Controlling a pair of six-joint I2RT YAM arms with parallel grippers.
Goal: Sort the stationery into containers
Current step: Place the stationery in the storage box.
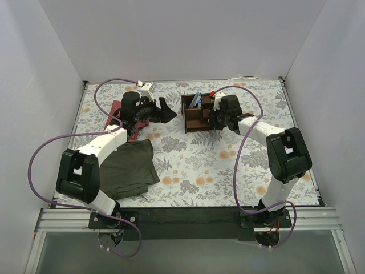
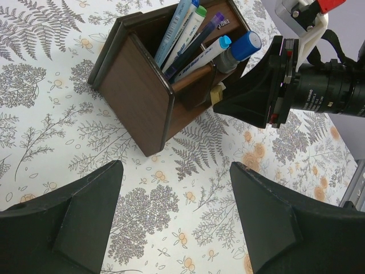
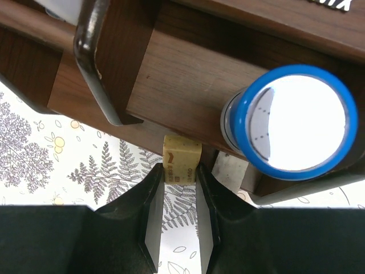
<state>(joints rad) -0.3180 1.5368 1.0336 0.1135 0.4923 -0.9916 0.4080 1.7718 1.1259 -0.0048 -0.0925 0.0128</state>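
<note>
Several pens [image 2: 188, 34] and the blue-capped tube [image 3: 291, 123] stood in the organiser [image 2: 137, 85]. Only the eraser [image 3: 181, 165] was left out, pinched by the right gripper [image 3: 179, 171] right at its edge. The left gripper [image 2: 175, 168] hung wide open, empty.

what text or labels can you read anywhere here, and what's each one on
"IX": end of a white word cut off by the frame, on a dark strip above the blue-capped cylinder.
Blue print on the pens in the wooden organiser: too blurred.
Faint print on the beige eraser: unreadable.
White print on the camera lens: too small.
</note>
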